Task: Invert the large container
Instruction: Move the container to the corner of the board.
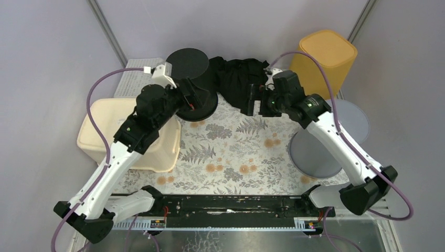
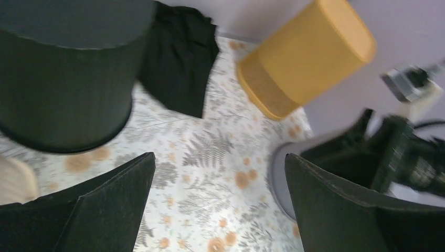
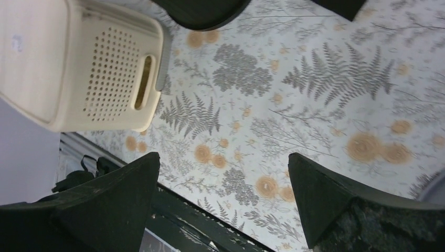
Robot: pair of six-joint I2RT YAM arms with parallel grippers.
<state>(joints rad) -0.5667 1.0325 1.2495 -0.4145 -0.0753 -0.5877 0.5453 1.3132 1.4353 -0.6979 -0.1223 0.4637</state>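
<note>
A big cream plastic basket (image 1: 102, 131) stands at the left with its flat bottom up, partly under my left arm; its perforated end with a handle slot shows in the right wrist view (image 3: 78, 63). A black round bin (image 1: 189, 65) stands bottom up at the back centre and also shows in the left wrist view (image 2: 68, 73). My left gripper (image 1: 198, 98) is open and empty, high in the air by the black bin. My right gripper (image 1: 255, 101) is open and empty, above the floral mat by a black cloth (image 3: 223, 173).
A black cloth (image 1: 239, 79) lies at the back centre. A yellow bin (image 1: 322, 60) stands bottom up at the back right. A grey round container (image 1: 336, 136) sits under my right arm. The floral mat (image 1: 231, 152) covers the table. The black base rail (image 1: 231, 205) runs along the near edge.
</note>
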